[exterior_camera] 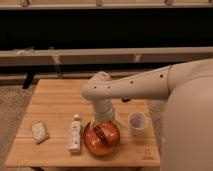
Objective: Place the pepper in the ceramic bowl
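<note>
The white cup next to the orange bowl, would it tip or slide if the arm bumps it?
The white cup looks small and taller than wide, so it may tip easily, and probably slides on the smooth wooden table. It stands just right of the ceramic bowl, near the gripper above the bowl, so a sideways swing could catch it.

We log warm, dim overhead light. Gloss glints on the ceramic bowl point(90, 142) under the jaws at 6 o'clock. The counter point(55, 100) is evenly lit; 12 o'clock is black.
</note>
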Controlling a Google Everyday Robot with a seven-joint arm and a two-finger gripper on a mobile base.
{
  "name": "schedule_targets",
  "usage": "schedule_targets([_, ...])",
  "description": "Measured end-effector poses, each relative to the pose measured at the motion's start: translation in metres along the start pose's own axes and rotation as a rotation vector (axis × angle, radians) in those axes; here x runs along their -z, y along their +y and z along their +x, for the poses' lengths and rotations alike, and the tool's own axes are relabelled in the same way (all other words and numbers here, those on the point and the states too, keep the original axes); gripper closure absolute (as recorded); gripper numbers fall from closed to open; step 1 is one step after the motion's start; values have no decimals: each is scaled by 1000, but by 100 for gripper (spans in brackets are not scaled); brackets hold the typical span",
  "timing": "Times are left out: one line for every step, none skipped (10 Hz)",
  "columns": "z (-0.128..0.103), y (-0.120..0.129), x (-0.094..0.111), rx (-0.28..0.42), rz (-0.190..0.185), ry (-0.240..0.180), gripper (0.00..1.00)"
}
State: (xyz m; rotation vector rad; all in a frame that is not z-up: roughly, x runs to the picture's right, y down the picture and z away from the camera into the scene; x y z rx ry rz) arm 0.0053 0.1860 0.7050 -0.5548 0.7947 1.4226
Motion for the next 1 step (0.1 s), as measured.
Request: schedule_targets([0, 0, 0, 0, 0, -1, 9])
